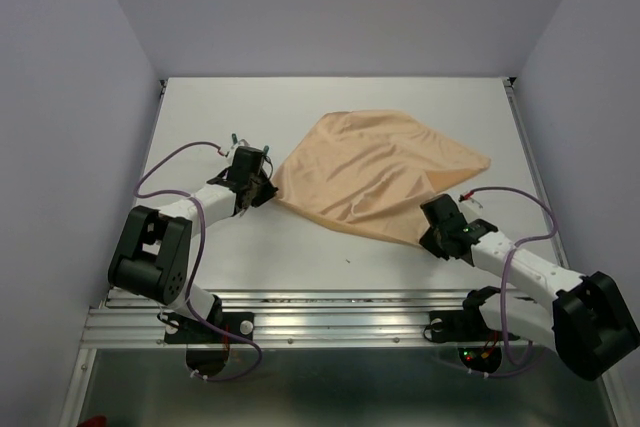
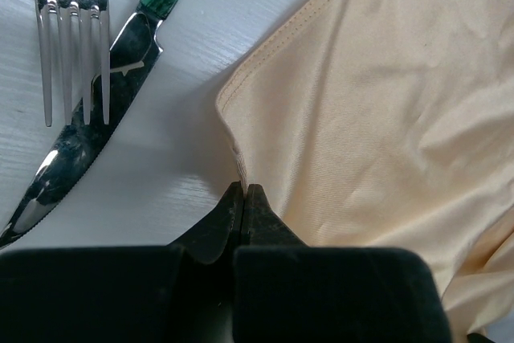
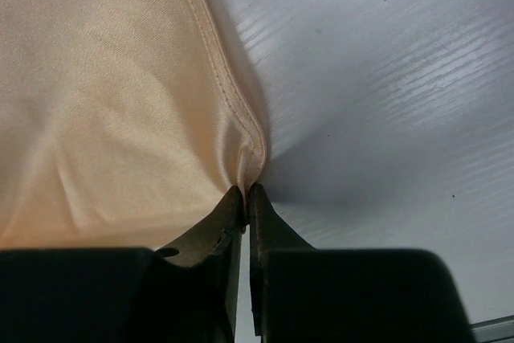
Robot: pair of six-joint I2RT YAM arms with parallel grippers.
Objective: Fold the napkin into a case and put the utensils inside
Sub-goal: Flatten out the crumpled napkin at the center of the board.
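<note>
The fork (image 2: 72, 30) and knife (image 2: 96, 118) lie on the table (image 1: 300, 267), just left of the napkin's corner. The left gripper (image 2: 243, 190) is clamped on that corner. The napkin (image 1: 375, 172) lies mid-table, rumpled, not yet folded. The right gripper (image 3: 245, 192) pinches the hem at its near right corner. The fold will likely go best if both corners rise and travel together at an even pace, cloth taut, clear of the cutlery.

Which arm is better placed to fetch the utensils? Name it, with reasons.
Left. The fork and knife lie beside the left gripper; the right gripper sits across the napkin. Both pinch napkin corners.
</note>
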